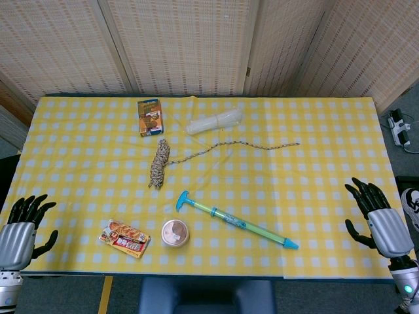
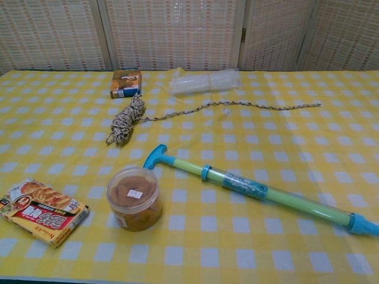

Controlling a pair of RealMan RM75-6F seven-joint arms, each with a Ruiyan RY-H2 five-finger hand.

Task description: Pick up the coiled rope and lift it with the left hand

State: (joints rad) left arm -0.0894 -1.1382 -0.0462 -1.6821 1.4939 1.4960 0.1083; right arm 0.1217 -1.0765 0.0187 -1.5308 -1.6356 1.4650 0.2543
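two cameras look over one table (image 1: pixel 327 216) covered in a yellow and white checked cloth, with woven cane screens (image 1: pixel 183 46) standing along its far side.

the coiled rope (image 1: pixel 159 163) lies near the middle of the cloth, a little to the left. its bundled part is long and narrow, its long axis running from the far side toward the near side, tilted slightly so the near end sits further left. from the middle of the bundle a loose tail trails off to the right across the table, ending well past the centre.

the left hand (image 1: pixel 21 229) hovers at the near left corner of the table, palm down, fingers apart and holding nothing. the coiled rope lies well apart from it, further in and off to the right. the right hand (image 1: pixel 380 219) sits at the near right edge, likewise released with fingers spread. neither hand shows in the chest view.

just beyond the rope's far end stands a small printed box (image 1: pixel 150 116), and to the right of that a pale rolled bundle (image 1: pixel 215 122). nearer than the rope lie a blue and green water pump toy (image 1: pixel 236 222), a round lidded tub (image 1: pixel 175 233) and a red snack packet (image 1: pixel 124 238), the packet being nearest the left hand.
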